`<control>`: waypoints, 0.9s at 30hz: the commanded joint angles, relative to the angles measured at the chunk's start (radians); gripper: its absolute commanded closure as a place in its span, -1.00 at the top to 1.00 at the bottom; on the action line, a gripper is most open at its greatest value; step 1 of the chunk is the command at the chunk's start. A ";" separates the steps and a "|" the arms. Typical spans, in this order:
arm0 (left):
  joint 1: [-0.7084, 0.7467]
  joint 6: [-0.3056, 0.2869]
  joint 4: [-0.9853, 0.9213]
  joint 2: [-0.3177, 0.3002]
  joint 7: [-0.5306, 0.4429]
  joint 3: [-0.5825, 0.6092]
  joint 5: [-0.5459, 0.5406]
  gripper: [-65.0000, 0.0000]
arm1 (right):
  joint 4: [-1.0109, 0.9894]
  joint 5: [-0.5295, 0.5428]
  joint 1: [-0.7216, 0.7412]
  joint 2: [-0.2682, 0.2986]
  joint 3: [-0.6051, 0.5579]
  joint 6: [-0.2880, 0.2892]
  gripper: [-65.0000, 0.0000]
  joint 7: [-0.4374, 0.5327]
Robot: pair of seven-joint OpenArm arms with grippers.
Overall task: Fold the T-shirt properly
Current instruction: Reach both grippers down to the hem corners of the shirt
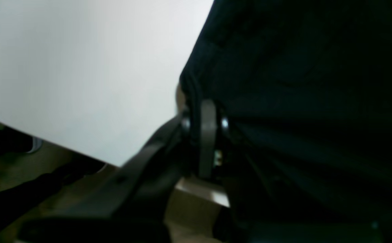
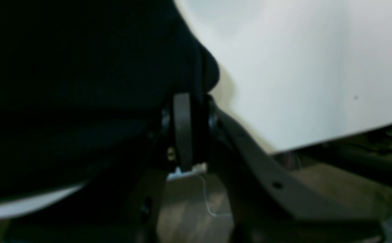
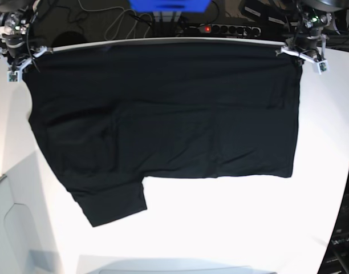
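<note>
The black T-shirt (image 3: 163,120) lies spread wide over the white table (image 3: 231,228), plain face up, with one sleeve (image 3: 114,202) sticking out toward the near left. My left gripper (image 3: 299,54) is at the shirt's far right corner. In the left wrist view, this gripper (image 1: 204,116) is shut on the cloth's edge (image 1: 300,101). My right gripper (image 3: 21,60) is at the far left corner. The right wrist view shows it (image 2: 186,108) pinching the black fabric (image 2: 64,84) there too. No print shows.
Behind the table's far edge lie a power strip (image 3: 223,28) with a red light, a blue object (image 3: 169,4) and loose cables. Bare white tabletop (image 1: 81,67) runs beside each gripper, and the floor shows past the table's rim (image 2: 334,138).
</note>
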 commanded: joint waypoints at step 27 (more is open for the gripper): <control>-0.305 0.016 0.109 0.019 0.076 -0.148 -0.115 0.33 | 0.070 -0.009 0.317 -0.061 0.050 -0.018 0.06 0.025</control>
